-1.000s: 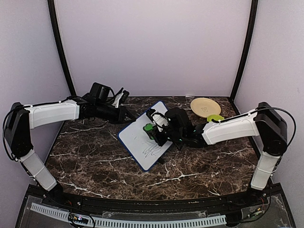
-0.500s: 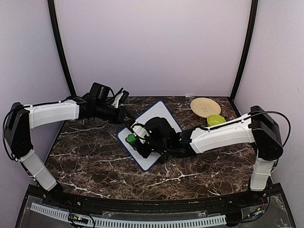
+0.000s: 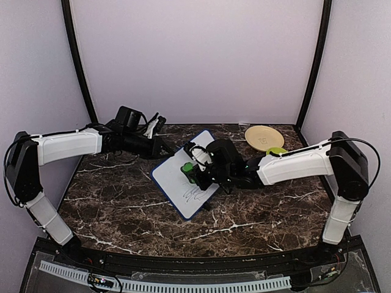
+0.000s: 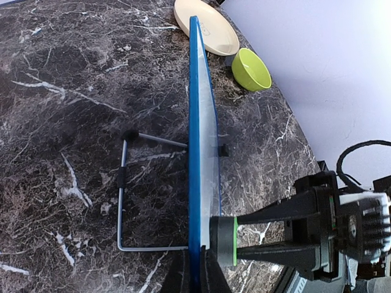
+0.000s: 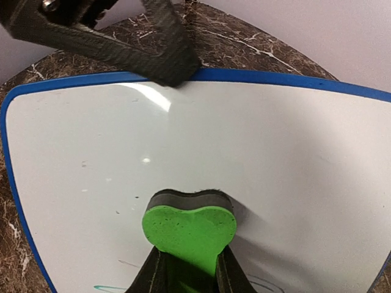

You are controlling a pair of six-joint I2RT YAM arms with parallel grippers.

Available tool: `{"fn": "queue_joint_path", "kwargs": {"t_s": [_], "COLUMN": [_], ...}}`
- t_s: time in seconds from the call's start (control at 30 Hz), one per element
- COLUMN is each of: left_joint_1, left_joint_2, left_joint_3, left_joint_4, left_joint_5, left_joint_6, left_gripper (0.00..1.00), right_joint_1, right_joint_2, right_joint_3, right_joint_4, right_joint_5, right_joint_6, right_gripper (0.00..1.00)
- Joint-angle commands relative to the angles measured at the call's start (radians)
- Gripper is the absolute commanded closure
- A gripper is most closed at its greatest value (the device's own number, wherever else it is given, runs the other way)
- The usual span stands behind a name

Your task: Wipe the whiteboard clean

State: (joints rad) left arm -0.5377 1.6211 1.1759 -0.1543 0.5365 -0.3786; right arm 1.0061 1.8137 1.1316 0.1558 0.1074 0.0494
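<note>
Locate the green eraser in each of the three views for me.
Top external: green eraser at centre, on the whiteboard.
Left wrist: eraser lower right of centre, against the edge-on board's face.
Right wrist: eraser bottom centre, pressed on the board.
Shared landmark: the board's blue rim.

Mid table point(image 3: 110, 201): whiteboard point(image 3: 174, 181) propped on wire stand point(image 4: 121, 207) — eraser point(image 3: 186, 166) against its face; plate point(image 3: 264, 137), bowl point(image 3: 278, 150) behind, far right.

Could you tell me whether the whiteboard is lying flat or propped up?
Propped up: the whiteboard stands tilted on a wire stand behind it.
</note>
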Motion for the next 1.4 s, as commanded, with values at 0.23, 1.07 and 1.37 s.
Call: {"fn": "queue_joint_path", "kwargs": {"t_s": [0.23,1.07,1.37], "left_joint_1": [-0.021,-0.02,-0.021], "left_joint_2": [-0.011,-0.015,-0.012], "left_joint_3": [0.023,0.013,0.022], "left_joint_4": [0.016,0.022,0.019], "left_joint_5": [0.053,0.052,0.054], "left_joint_6": [-0.01,-0.008,-0.006], "left_gripper": [1.0,1.0,1.0], "right_joint_1": [0.03,-0.132,-0.237], "right_joint_2": [0.025,-0.034,-0.011], "right_joint_3": [-0.012,-0.229,-0.206], "right_joint_4": [-0.019,0.145,0.137], "right_joint_5": [0.028,0.01,-0.023], "right_joint_6": [0.021,0.046,0.05], "right_gripper": [0.99,0.99,0.99]}}
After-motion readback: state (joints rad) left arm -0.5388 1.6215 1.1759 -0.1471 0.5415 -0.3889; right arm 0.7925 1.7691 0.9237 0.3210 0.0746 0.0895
